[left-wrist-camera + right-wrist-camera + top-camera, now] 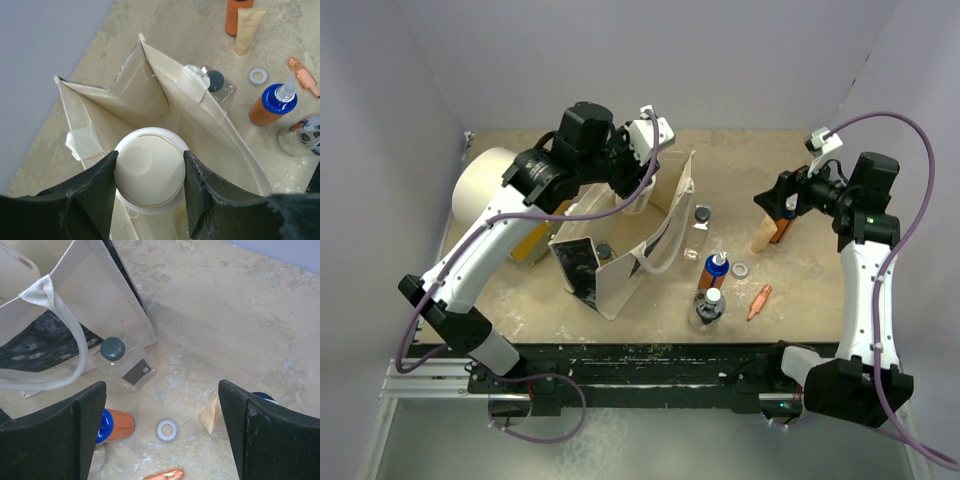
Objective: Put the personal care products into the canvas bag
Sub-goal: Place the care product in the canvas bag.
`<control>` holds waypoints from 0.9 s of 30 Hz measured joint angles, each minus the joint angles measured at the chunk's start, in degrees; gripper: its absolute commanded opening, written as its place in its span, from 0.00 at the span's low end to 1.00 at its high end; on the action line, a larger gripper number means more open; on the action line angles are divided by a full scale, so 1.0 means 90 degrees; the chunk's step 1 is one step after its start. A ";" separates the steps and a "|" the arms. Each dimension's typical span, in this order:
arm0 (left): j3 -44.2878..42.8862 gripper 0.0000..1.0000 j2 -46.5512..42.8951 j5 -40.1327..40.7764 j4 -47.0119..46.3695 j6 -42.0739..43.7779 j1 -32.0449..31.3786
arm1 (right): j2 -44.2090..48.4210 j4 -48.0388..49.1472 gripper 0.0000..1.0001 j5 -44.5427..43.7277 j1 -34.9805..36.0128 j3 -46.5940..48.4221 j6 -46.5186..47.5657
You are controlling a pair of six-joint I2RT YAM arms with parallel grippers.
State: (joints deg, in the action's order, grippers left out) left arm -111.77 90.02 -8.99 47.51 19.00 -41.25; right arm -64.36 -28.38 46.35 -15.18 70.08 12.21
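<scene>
Off-task bits on my feed: a drum, a ring, and the bench itself.

From overhead I see a big pale drum (480, 190) lying on its side at the far left of the scuffed, sandy table (740, 160), its orange end (only a sliver shows) turned toward the near side. A small white ring (740, 269) lies flat on the table, right of centre. Plain grey walls (720, 60) close in the back and left, and a black rail (670, 362) runs along the near edge.

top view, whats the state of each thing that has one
bag, upright, mouth open
white bottle, gripped at the bag's mouth
left gripper, shut on white bottle
right gripper, open, empty
clear bottle, standing beside the bag
blue-topped bottle, standing upright
</scene>
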 measured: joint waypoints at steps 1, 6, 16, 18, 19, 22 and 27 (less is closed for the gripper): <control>0.0153 0.00 0.0015 -0.0034 -0.0083 -0.0046 0.0056 | 0.0002 0.0002 0.94 0.0017 0.0000 0.0000 0.0000; 0.1069 0.00 0.0029 -0.0301 -0.0505 -0.0228 0.0284 | 0.0005 0.0007 0.94 0.0131 0.0000 0.0000 0.0000; 0.2271 0.00 0.0029 -0.0925 -0.0741 -0.0168 0.0325 | 0.0005 0.0007 0.94 0.0265 0.0000 -0.0002 0.0000; 0.2358 0.00 0.0032 -0.0979 -0.0726 -0.0104 0.0325 | 0.0005 0.0010 0.94 0.0299 0.0000 -0.0002 0.0000; 0.2390 0.00 0.0029 -0.0988 -0.0712 -0.0068 0.0325 | 0.0005 0.0010 0.94 0.0301 0.0000 -0.0002 0.0000; 0.2416 0.00 0.0032 -0.1020 -0.0614 0.0051 0.0325 | 0.0024 0.0010 0.94 0.0304 0.0000 -0.0005 0.0000; 0.2562 0.00 0.0032 -0.1037 -0.0580 0.0194 0.0330 | 0.0044 0.0017 0.94 0.0323 0.0000 -0.0005 0.0000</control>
State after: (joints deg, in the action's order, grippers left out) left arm -88.71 90.30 -18.33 42.28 20.75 -38.28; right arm -63.96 -28.23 49.25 -15.18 70.04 12.21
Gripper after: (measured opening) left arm 0.531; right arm 0.942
